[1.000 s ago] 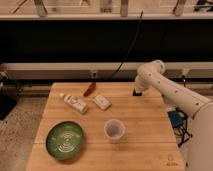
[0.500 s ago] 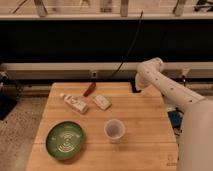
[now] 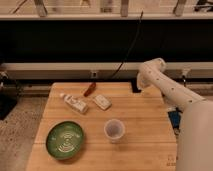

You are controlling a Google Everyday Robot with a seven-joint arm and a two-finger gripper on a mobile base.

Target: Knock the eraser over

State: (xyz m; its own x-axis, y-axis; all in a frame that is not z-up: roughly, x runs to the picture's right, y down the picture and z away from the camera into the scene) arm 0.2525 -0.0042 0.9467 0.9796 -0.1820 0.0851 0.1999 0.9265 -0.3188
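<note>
Barely any change since half a second ago: the gripper [image 3: 136,83] has only nudged along the wooden table's [image 3: 145,125] far edge, and I can't tell if it's apart or together. The eraser [image 3: 134,90] looks like the dark bit right beside it. The clear cup [image 3: 114,130], green plate [image 3: 65,140] and white tube [image 3: 75,103] stayed put. A dark wall sits behind.

Wooden table [image 3: 145,125] carries green plate [image 3: 65,139], clear cup [image 3: 114,130], white pad [image 3: 102,102], white tube [image 3: 74,103]; pincer [image 3: 136,87] at far edge.
</note>
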